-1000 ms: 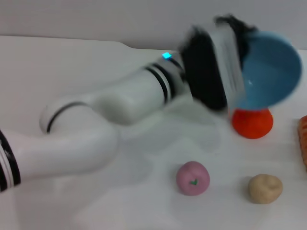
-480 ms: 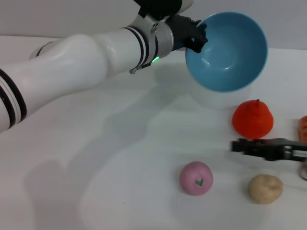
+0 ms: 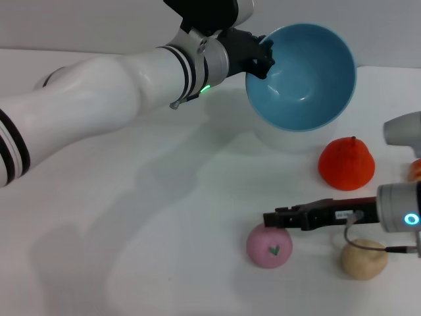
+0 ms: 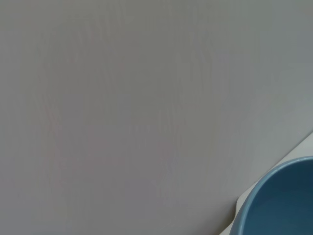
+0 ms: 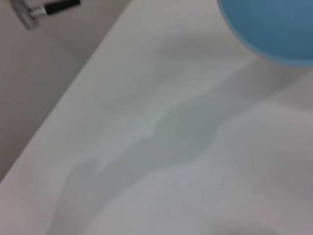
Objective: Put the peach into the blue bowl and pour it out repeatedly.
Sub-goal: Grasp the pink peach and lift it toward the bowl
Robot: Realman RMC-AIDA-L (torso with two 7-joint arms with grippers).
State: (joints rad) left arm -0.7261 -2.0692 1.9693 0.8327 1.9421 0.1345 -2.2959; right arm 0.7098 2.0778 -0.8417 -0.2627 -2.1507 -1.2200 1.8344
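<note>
Reaching in from the tabletop's right edge, the right gripper (image 3: pixel 271 218) is now hanging just over the small round pink toy peach (image 3: pixel 269 245); whether it's spread, I can't tell. Near the far edge, the left gripper (image 3: pixel 260 56) is pinching the deep light-blue plastic bowl (image 3: pixel 302 79), lifted, tipped and empty.

Bare table (image 3: pixel 131 217) lies open left of the peach (image 3: pixel 269 245); potato (image 3: pixel 364 258) and orange fruit (image 3: pixel 346 164) crowd its right.

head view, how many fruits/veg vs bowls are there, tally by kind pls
pink peach: 1, on the table under the right end effector
orange-red fruit: 1
beige potato: 1
blue bowl: 1, empty, held tilted above the table by the left end effector
orange item cut off at the right edge: 1, kind unclear
total: 5
</note>
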